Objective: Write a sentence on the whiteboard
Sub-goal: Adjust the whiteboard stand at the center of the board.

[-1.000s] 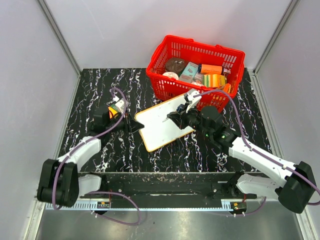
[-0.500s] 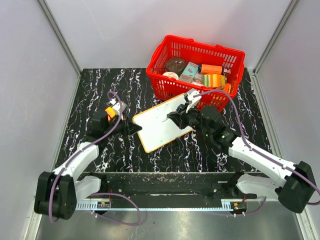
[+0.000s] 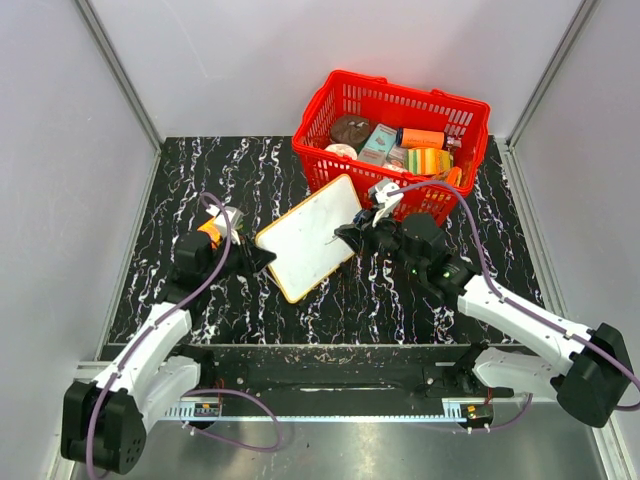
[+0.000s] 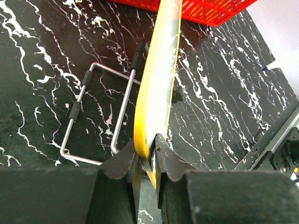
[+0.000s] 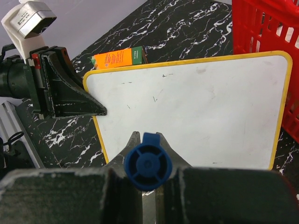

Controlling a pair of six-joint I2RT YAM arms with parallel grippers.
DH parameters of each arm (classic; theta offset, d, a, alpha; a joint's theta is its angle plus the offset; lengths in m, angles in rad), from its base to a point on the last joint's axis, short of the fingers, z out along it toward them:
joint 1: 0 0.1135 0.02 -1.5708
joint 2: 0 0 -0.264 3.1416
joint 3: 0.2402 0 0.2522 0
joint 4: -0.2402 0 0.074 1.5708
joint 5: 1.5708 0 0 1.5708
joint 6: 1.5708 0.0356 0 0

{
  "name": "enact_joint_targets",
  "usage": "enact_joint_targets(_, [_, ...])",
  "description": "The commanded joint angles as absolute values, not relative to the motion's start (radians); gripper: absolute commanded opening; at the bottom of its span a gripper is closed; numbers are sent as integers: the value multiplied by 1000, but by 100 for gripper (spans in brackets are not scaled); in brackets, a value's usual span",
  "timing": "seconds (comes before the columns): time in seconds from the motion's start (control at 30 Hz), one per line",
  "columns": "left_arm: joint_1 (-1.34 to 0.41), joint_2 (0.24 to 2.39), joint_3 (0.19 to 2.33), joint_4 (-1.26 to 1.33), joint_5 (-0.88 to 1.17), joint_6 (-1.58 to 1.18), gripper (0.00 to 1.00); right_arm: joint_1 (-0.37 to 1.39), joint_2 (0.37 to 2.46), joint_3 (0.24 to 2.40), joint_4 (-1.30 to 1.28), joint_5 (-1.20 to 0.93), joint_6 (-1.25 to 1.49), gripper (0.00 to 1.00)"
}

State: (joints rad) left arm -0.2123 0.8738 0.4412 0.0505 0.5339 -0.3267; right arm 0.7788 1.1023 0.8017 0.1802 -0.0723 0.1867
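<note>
Clamping the whiteboard [image 3: 305,235] by its left edge, the left gripper [image 3: 258,258] has its jaws drawn nearly together on the thin yellow rim. The board stands tilted up off the table [image 3: 200,170], just in front of the basket [image 3: 330,172], with its white face turned toward the right gripper [image 3: 345,235]. That gripper's jaws are shut tight on a blue marker [image 5: 148,166], whose butt end shows between the fingers in the right wrist view. The tip is hidden, so whether it touches the board cannot be told. The face shows only a few faint specks and no sentence yet. A wire stand [image 4: 123,108] lies on the table beside the board.

The step in hand looks like shifting and turning the board into place with the left arm while the marker stays still. Since the board is pinched along one edge only, a hard push would probably swing it, so the left arm should hold rigid. The marker should meet the surface squarely and lightly, with small strokes starting near the clamped side.
</note>
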Motion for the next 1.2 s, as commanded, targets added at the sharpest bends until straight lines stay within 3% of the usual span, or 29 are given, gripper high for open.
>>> enact_joint_targets(0.0, [-245,835,476,3,419,-327,0,782,1074,798,229,-83,176,0])
enact_joint_targets(0.27, [-356,667,472,-179,204,-385,0,784,1062,787,238,-89,183,0])
enact_joint_targets(0.8, [-509,557,403,-397,-103,-586,1,784,1031,770,229,-75,179,0])
enact_joint_targets(0.9, [-512,538,399,-403,-117,-591,8,784,1028,769,230,-71,181,0])
enact_joint_targets(1.17, [-518,558,413,-417,-138,-601,39,782,1025,769,229,-71,181,0])
